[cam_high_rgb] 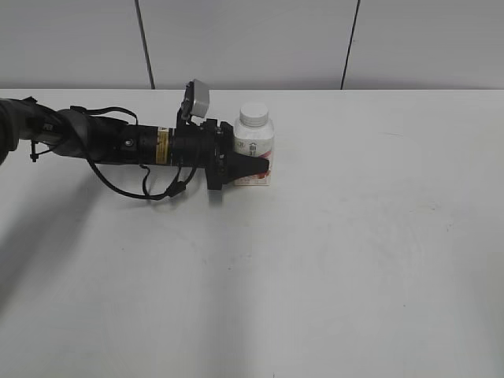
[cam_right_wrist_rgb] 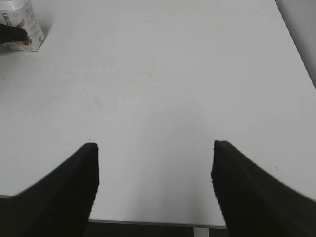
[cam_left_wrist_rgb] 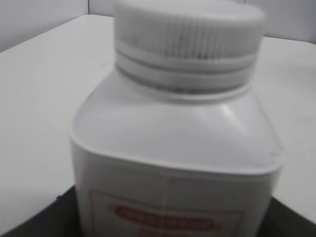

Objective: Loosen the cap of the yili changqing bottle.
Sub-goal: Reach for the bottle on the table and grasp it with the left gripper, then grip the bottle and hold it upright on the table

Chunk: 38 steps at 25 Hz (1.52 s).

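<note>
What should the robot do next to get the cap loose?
Probably bring the right gripper over to the cap. The left gripper already clamps the bottle upright, the cap is untouched, and the right one hangs open, far off.

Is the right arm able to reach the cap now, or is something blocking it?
Probably yes. The cap stands bare above the left claw, which grips only the bottle body; the right claw is open over bare table.

In the left wrist view the yili changqing bottle (cam_left_wrist_rgb: 173,163) is blurred, its label text unreadable and its base cut off. The left pincer (cam_high_rgb: 264,167) hides the label's lower part in the exterior view.
</note>
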### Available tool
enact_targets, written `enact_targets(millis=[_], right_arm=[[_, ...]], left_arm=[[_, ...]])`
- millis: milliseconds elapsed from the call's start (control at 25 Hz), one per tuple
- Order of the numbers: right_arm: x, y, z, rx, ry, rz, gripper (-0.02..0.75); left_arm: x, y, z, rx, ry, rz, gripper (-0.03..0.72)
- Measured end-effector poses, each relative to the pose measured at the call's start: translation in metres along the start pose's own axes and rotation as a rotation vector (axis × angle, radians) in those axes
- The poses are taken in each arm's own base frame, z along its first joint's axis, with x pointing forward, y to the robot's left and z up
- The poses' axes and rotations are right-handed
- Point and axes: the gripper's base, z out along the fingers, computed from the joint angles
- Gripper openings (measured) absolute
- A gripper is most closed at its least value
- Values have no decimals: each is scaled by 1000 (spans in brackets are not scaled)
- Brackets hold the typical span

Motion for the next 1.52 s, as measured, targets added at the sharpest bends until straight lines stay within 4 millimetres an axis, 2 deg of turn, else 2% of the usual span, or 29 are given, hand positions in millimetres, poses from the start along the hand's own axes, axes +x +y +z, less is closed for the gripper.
enact_targets(millis=[360, 520, 800, 1040, 1160, 1320, 1520], right_arm=[[0, 0, 0, 0, 0, 0, 564], [0, 0, 0, 0, 0, 0, 564], [0, 0, 0, 0, 0, 0, 564], [0, 0, 0, 0, 0, 0, 564], [0, 0, 0, 0, 0, 0, 564], [0, 0, 0, 0, 0, 0, 564], [0, 0, 0, 0, 0, 0, 564]], left_arm=[[0, 0, 0, 6, 12, 8, 392], [-7, -10, -5, 15, 45, 13, 391], [-26, -48, -21, 6, 38, 55, 386], [-32, -102, -27, -53, -15, 73, 384], [-27, -124, -23, -37, -4, 86, 381], [-19, -141, -15, -5, 16, 102, 379], [-8, -144, -10, 16, 29, 97, 376]])
